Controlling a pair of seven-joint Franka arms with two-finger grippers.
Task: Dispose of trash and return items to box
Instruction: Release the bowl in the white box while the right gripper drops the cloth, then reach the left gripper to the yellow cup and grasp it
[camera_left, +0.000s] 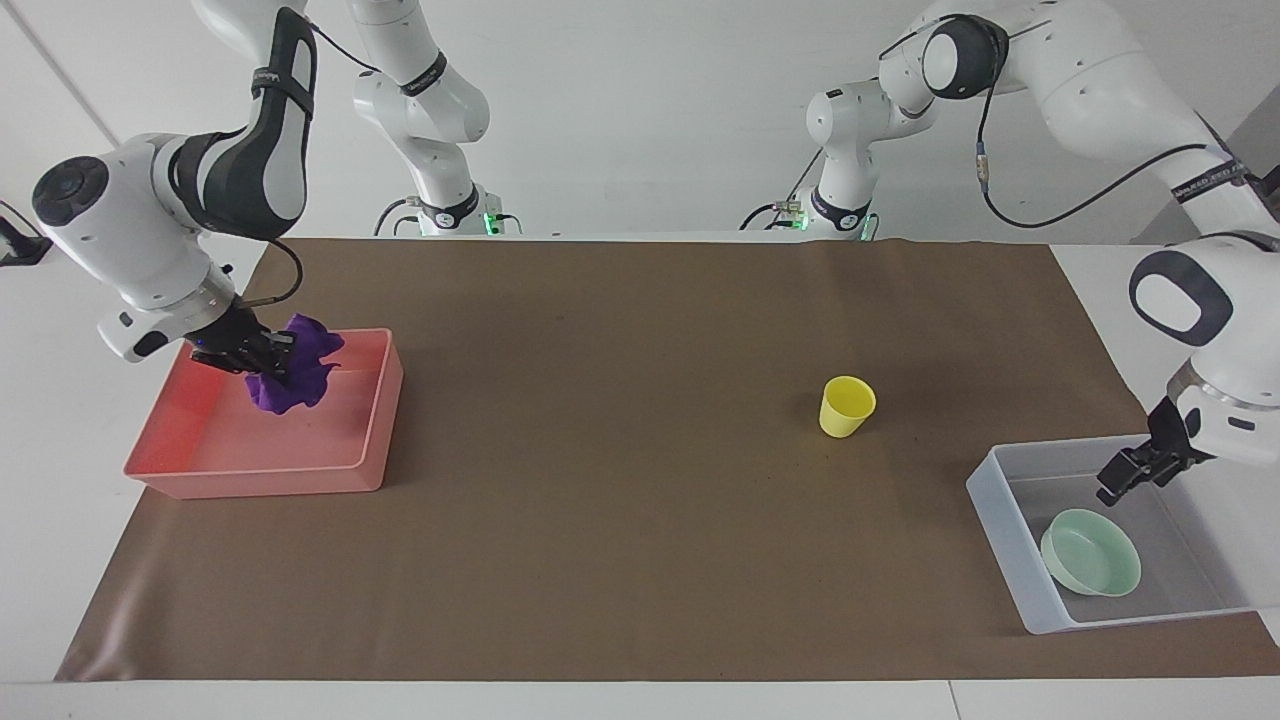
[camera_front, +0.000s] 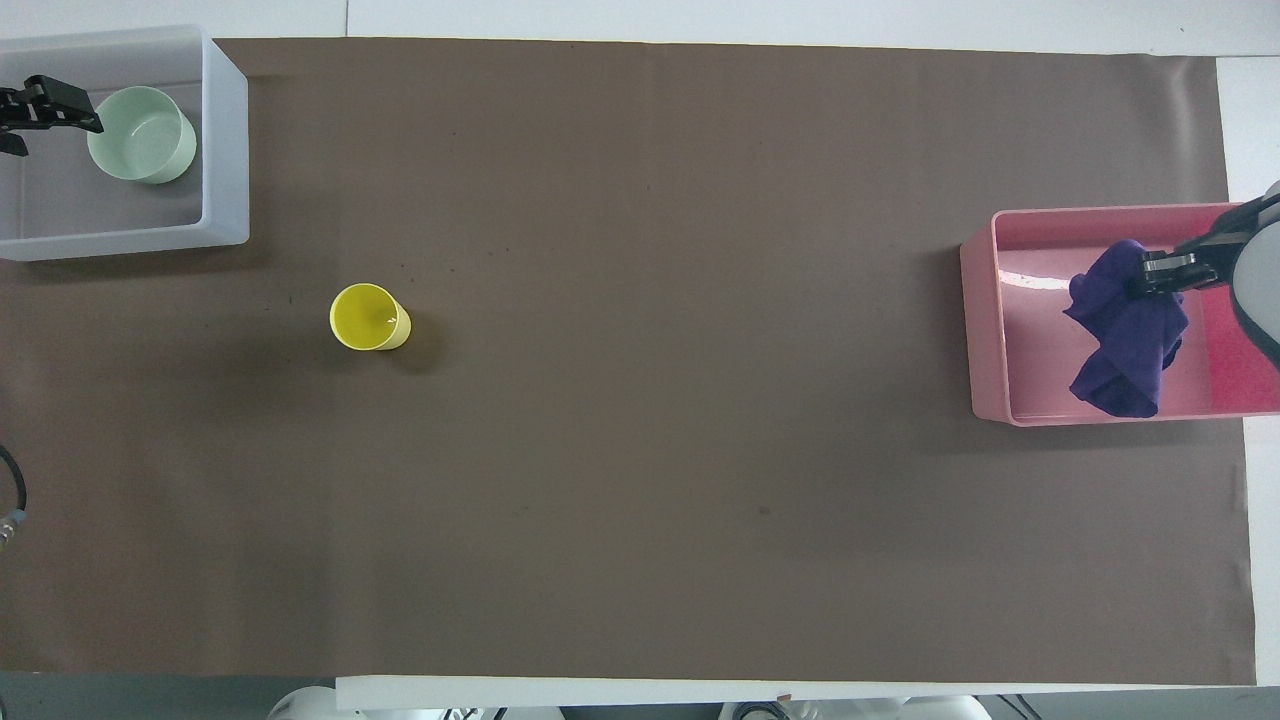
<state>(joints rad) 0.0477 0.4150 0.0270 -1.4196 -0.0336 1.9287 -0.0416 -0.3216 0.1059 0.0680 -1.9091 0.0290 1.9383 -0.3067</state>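
My right gripper (camera_left: 258, 352) is shut on the purple cloth wad (camera_left: 293, 376) and holds it over the pink tray (camera_left: 250, 478). In the overhead view the cloth (camera_front: 1125, 345) hangs below that gripper (camera_front: 1162, 272), inside the tray's outline (camera_front: 985, 330). The mint-green bowl (camera_left: 1090, 565) lies in the translucent bin (camera_left: 1000, 525) at the left arm's end. My left gripper (camera_left: 1122, 480) is open and empty, just above the bin beside the bowl; it also shows in the overhead view (camera_front: 35, 112) next to the bowl (camera_front: 140, 133). The yellow cup (camera_left: 847, 405) stands upright on the brown mat.
The cup in the overhead view (camera_front: 368, 317) is nearer to the robots than the bin (camera_front: 225, 150). A brown mat (camera_left: 620, 520) covers the table between the tray and the bin.
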